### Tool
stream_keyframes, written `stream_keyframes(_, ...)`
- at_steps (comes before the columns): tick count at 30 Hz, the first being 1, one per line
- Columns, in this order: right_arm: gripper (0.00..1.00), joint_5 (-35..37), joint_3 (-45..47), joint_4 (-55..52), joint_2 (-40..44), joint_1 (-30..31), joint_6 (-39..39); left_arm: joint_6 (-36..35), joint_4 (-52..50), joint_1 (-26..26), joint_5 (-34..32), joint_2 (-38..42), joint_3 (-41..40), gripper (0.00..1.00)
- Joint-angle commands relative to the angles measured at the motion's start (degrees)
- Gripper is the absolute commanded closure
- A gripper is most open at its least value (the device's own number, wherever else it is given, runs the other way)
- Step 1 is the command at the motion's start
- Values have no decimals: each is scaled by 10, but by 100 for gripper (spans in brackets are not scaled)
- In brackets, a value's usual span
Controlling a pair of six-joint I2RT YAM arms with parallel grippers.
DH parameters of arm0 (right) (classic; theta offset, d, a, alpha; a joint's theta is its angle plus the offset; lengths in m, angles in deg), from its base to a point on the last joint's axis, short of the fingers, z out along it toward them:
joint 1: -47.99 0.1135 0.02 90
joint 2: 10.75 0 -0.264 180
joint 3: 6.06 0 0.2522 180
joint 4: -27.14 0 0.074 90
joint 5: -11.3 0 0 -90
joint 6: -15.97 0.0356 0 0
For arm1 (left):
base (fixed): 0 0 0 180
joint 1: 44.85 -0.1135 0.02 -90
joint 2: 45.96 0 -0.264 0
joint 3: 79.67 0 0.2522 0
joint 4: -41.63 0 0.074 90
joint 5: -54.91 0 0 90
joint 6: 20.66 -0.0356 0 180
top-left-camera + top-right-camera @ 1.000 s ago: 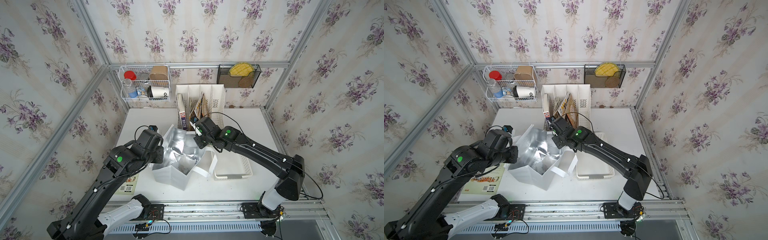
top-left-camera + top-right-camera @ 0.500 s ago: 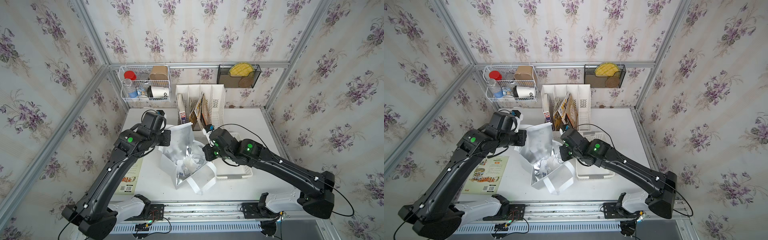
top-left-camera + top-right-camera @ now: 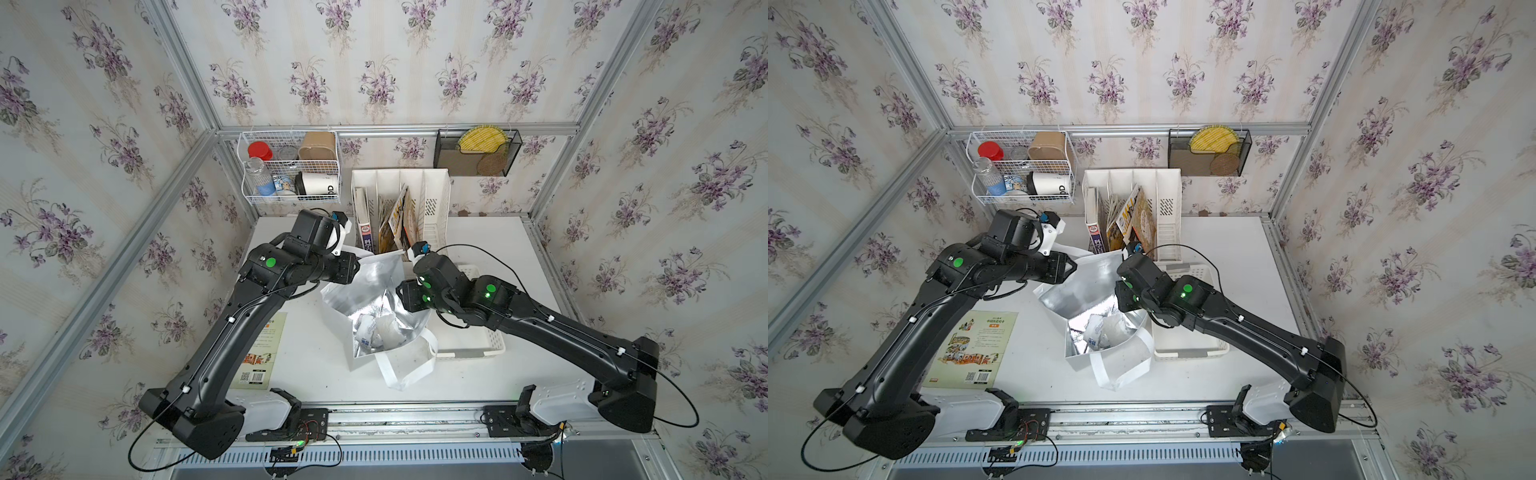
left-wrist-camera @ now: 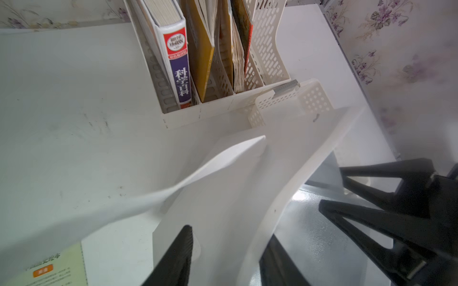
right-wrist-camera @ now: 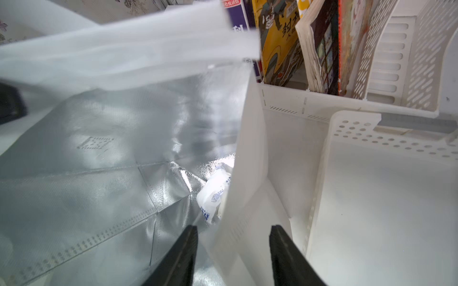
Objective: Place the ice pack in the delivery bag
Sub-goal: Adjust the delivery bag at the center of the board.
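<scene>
Opening just now, left claw point(image 4: 229, 232) and right claw point(image 5: 234, 226) released the bag point(image 3: 365, 286) rim; ice pack point(image 3: 376, 332) lies inside, so the task seems done.

Delivery bag point(image 3: 371, 286) shifted from its wide sprawl near the left arm to a narrower, more upright stance against the white basket point(image 3: 478, 350); left gripper point(image 4: 229, 232) and right gripper point(image 5: 234, 226), earlier pinched on opposite rims, now parted astride the bag walls; left arm stretched rearward, uncovering the booklet point(image 3: 262, 353).
</scene>
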Motion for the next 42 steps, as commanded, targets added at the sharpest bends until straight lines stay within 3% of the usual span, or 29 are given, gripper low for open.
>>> stream_keyframes(1, 42, 18, -27, 1, -27, -3, -35, 7, -36, 0, -47, 19, 12, 38)
stream_keyframes(9, 42, 65, -76, -8, -88, -11, -46, 81, -66, 13, 9, 122, -39, 34)
stream_keyframes(13, 43, 75, -92, -9, -103, -18, -47, 119, -97, 26, -32, 171, -65, 32)
stream_keyframes(21, 42, 79, -121, -13, -131, -36, -45, 172, -29, 26, -7, 275, -191, 26)
stream_keyframes(30, 50, 45, -127, -21, -137, -40, -39, 224, 105, 27, 28, 268, -280, 28)
stream_keyframes(38, 54, 29, -69, -16, -85, -40, -17, 249, 135, 23, -69, 217, -266, 29)
stream_keyframes(42, 54, 22, -31, -7, -58, -40, -3, 239, 147, 11, -80, 188, -252, 30)
